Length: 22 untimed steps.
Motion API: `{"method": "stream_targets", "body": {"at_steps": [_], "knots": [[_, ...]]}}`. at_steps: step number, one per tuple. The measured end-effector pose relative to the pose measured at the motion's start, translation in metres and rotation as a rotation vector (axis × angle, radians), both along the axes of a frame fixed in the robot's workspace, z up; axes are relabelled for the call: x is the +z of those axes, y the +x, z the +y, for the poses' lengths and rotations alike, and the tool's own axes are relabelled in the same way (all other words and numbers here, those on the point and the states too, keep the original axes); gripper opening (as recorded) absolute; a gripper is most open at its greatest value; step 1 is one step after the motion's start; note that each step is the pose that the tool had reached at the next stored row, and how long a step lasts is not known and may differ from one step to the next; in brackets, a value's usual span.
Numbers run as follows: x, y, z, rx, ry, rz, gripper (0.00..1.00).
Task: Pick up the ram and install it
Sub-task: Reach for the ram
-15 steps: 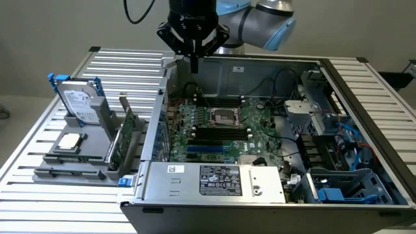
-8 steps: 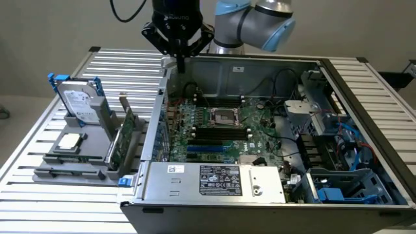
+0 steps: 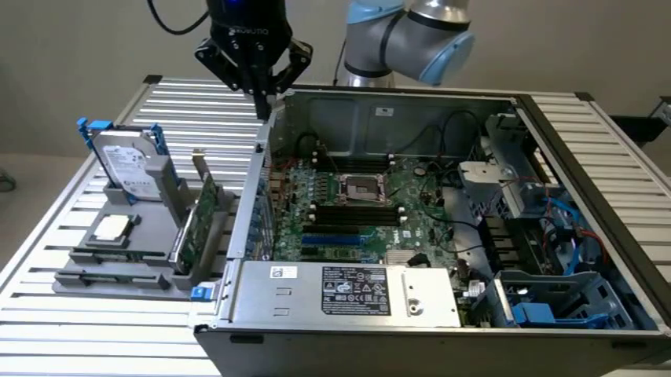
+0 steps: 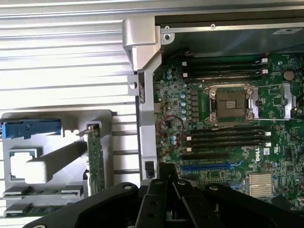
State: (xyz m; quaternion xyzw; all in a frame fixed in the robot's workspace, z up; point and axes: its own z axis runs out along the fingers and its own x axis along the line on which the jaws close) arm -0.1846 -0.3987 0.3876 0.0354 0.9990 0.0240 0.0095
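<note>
Thinness is what matters most about the ram [image 4: 38, 209]. It is a long, narrow stick of dark-green circuit board, and I judge it light, stiff along its length and easy to crack or scratch if twisted. The flat faces carry the small parts, so the safer hold is probably across its thickness near the middle of the upper long edge, clear of the contact edge that has to enter a slot.

It stands on its long edge in a groove at the end of the grey parts holder [image 3: 137, 259] farthest from the gripper [image 3: 261, 100], well apart from it. The upright expansion card [image 3: 199, 224] and the square silver processor chip [image 3: 110, 229] stand between the two.

The gripper hangs above the back corner of the computer case wall [image 3: 251, 204], over the ribbed aluminium table [image 3: 94, 330]. Its black fingertips look drawn together, and I can make out nothing between them.

Below and beside it, the open sheet-metal case shows the glossy green motherboard [image 3: 419, 228]. The long black memory slots [image 3: 357, 214] on either side of the processor socket look unfilled.
</note>
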Motion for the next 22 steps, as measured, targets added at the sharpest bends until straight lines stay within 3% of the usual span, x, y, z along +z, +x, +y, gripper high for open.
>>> {"method": "stream_targets", "body": {"at_steps": [12,22], "knots": [[-0.0086,-0.054,-0.0004,0.000,0.0000,0.0000,0.11],[-0.0180,-0.100,-0.0089,0.000,0.0000,0.0000,0.11]]}}
